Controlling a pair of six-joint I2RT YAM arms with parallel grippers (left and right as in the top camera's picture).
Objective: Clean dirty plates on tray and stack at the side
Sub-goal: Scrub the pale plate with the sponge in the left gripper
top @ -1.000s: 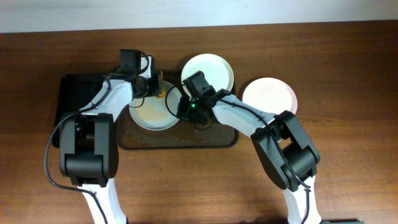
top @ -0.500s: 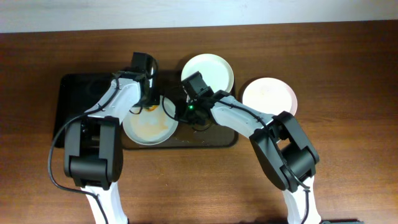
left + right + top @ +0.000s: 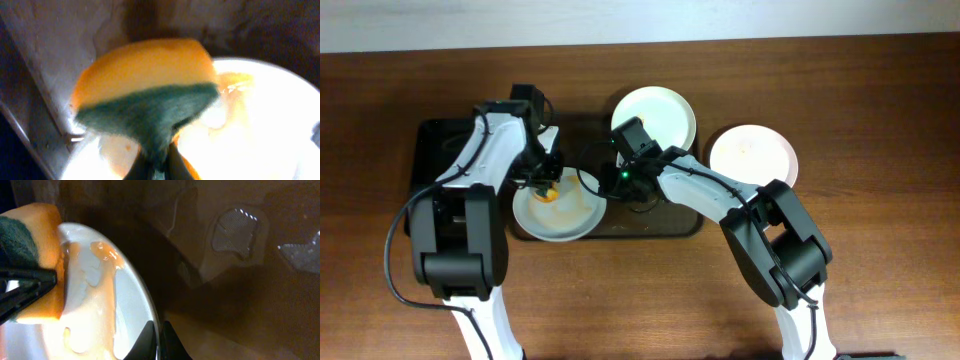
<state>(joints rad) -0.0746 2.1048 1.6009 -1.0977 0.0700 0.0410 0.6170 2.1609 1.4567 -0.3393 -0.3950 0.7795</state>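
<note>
The left gripper point(image 3: 546, 184) clamped an orange-and-green sponge point(image 3: 145, 90) against the sauce-streaked plate point(image 3: 570, 212); the right gripper point(image 3: 156, 336) pinched that plate's rim.

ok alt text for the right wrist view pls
The right gripper pinches the rim of a round white plate streaked with orange sauce. At left, an orange sponge with a green scouring face rests on the plate; a glossy brown tray lies behind.
</note>
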